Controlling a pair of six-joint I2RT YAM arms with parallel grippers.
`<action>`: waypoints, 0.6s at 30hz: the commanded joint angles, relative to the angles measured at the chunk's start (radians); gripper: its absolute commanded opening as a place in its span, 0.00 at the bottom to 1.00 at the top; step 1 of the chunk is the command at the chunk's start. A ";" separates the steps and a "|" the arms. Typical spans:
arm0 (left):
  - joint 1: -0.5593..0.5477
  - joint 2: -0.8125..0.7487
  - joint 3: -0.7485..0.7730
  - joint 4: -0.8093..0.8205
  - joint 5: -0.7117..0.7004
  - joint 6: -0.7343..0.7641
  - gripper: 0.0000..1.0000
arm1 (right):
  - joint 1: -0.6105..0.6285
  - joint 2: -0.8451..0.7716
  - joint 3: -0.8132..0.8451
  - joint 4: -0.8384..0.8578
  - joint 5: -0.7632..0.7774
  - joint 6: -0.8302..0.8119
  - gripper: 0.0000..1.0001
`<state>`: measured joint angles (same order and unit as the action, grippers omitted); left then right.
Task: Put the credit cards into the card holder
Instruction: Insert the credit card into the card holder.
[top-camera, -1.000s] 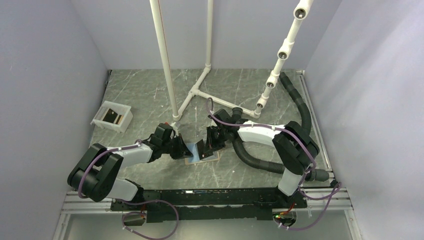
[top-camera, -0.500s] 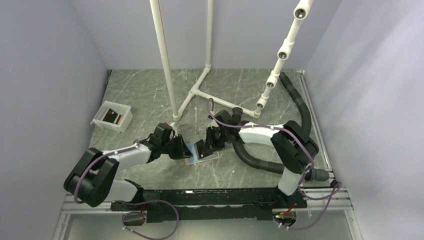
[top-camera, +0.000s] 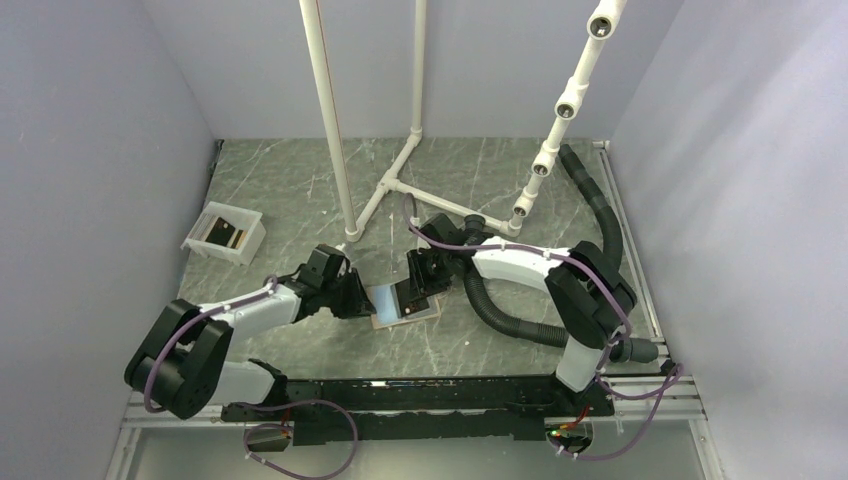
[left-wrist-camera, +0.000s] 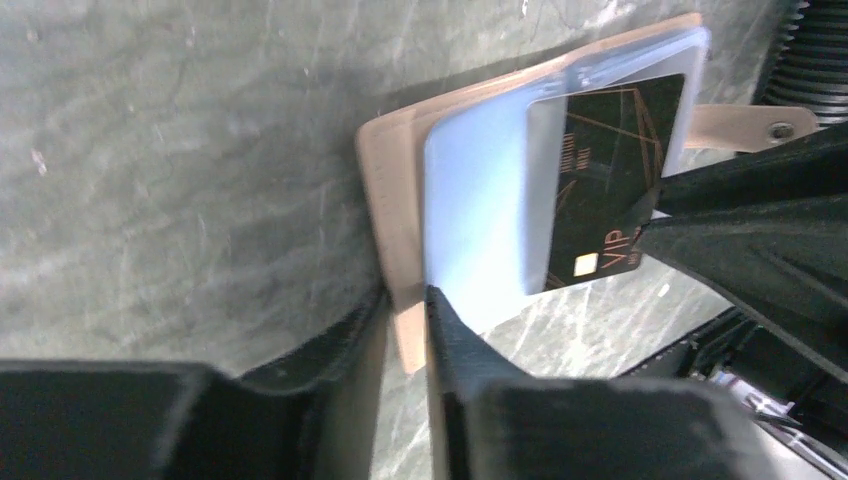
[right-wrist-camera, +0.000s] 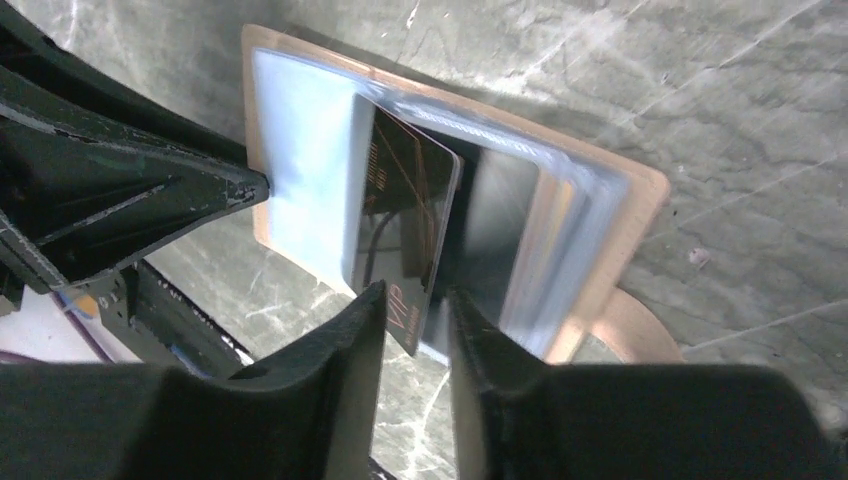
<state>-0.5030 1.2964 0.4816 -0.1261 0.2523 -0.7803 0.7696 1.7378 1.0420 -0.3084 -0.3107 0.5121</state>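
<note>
The tan card holder (top-camera: 402, 307) lies open on the table between my grippers, its bluish-grey pockets up. My left gripper (top-camera: 362, 298) is slightly open at the edge of its tan cover (left-wrist-camera: 408, 330). My right gripper (top-camera: 418, 290) is slightly open around the corner of a dark credit card (right-wrist-camera: 405, 235) with gold lines and "VIP" on it. The card sits partly inside a clear pocket (left-wrist-camera: 470, 200), its lower end sticking out (left-wrist-camera: 600, 260). The holder's closing tab (left-wrist-camera: 745, 125) points away from my left gripper. More dark cards (top-camera: 228, 235) stand in a tray at far left.
A white plastic tray (top-camera: 205, 243) stands near the left wall. A white pipe frame (top-camera: 398, 178) rises behind the work spot. A black ribbed hose (top-camera: 500, 312) curls beside my right arm. A metal rail (top-camera: 420, 400) runs along the near edge.
My right gripper has opened a little around the card, which now lies lower and further into the pocket. More of the blue pocket shows. My left gripper has opened slightly.
</note>
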 joint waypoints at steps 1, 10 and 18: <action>-0.002 0.072 -0.005 0.048 0.008 0.008 0.19 | 0.016 0.053 0.050 -0.011 0.021 -0.050 0.22; -0.007 0.100 -0.042 0.118 0.050 -0.037 0.06 | 0.080 0.125 0.088 0.115 -0.073 -0.033 0.15; -0.008 0.055 -0.010 0.018 0.012 -0.010 0.14 | 0.076 0.046 0.080 0.034 0.000 -0.075 0.33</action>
<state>-0.4992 1.3647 0.4675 -0.0055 0.3130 -0.8143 0.8322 1.8584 1.1042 -0.2611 -0.3233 0.4770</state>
